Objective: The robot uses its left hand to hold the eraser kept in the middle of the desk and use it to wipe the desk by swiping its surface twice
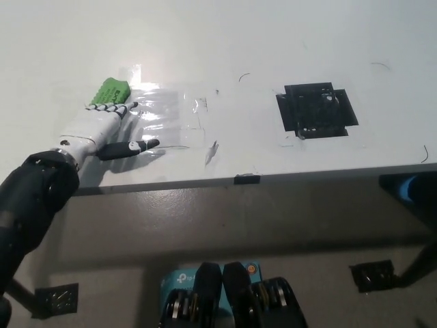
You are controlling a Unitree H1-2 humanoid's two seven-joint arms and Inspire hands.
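The left hand (102, 126) lay flat on the white desk (273, 41) at the left of the head view, palm down, with its dark forearm running back toward the lower left corner. Its fingers (113, 107) were extended and close together, their tips resting on or against the near edge of the green eraser (111, 91). The thumb (133, 146) pointed to the right, separate from the other fingers, and was held above the desk surface. The hand was released and grasped nothing; the eraser was not enclosed by it.

The green eraser sat on the desk just beyond the fingertips, toward the far side, at the upper left corner of a patch of clear tape (167, 116). Whether the fingertips pressed on the eraser or only touched it could not be determined.

The clear tape patch was stuck flat to the desk just right of the hand and showed glossy wrinkles. A thin dark line (174, 146) ran along its near edge, starting near the thumb tip.

Further right, well apart from the hand and the eraser, a square of black tape (315, 109) was fixed to the desk surface. A small black tab (246, 179) sat on the desk's front edge, between the clear patch and the black square. Faint curved marks showed on the surface near the right edge.

The right hand was not in view.
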